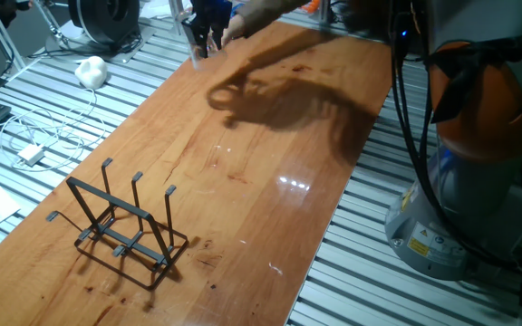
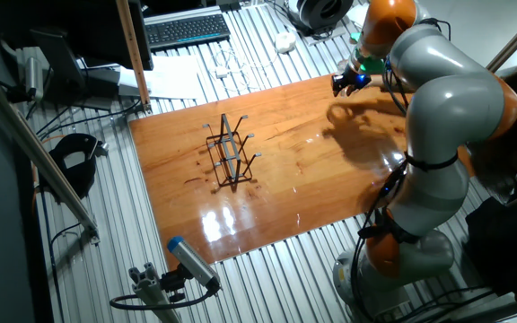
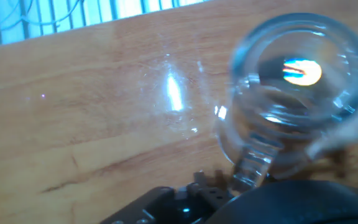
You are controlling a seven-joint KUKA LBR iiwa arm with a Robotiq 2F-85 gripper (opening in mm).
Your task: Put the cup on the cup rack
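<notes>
Cup point(image 3: 294, 93) over glossy wooden table point(image 1: 270, 163), slatted metal bench point(image 2: 267, 278) around.

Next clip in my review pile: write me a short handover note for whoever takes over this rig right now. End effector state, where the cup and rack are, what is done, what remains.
End effector: at the far end of the wooden table, right at the cup; its fingers are not closed on it.
Cup: clear glass, fills the hand view right in front of the fingers, handle toward the camera, table below it.
Cup rack: upright at the near end of the table, all six prongs bare, far from the cup.
Done: arm brought to the cup.
Left: close the fingers, carry the cup across the table, set it on a prong, release.
</notes>
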